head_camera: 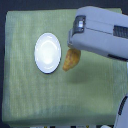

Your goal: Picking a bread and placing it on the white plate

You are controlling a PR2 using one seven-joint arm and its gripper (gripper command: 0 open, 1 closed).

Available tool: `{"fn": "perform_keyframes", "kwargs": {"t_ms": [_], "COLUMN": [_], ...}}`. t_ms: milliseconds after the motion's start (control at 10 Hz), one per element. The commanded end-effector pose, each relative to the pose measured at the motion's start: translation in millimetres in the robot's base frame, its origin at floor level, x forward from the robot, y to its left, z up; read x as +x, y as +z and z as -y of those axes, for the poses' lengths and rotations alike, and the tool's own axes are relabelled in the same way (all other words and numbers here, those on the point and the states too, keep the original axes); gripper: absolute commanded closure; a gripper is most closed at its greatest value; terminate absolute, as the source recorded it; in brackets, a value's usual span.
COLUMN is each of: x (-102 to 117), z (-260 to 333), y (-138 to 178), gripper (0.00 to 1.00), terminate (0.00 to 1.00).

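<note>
The bread (pixel 70 59) is held in the gripper, in the air beside the empty white plate (pixel 48 52); carrying it over the plate is judged necessary next.

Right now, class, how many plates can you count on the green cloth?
1. The white plate lies left of centre on the green cloth, beside the bread. The arm may hide more.

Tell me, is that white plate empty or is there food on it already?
Empty. The white plate shows only bare white surface; the bread hangs from the gripper beside it, above the green cloth.
</note>
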Motion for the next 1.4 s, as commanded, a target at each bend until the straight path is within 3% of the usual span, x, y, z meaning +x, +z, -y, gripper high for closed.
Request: {"fn": "perform_keyframes", "kwargs": {"t_ms": [0, 500, 900, 1200, 1300], "x": [18, 48, 33, 40, 38], "z": [-128, -158, -158, -177, -183], "y": [-33, -60, -83, -88, -90], "gripper": [1.0, 1.0, 1.0, 1.0, 0.0], "terminate": [0.0, 0.0, 0.0, 0.0, 0.0]}}
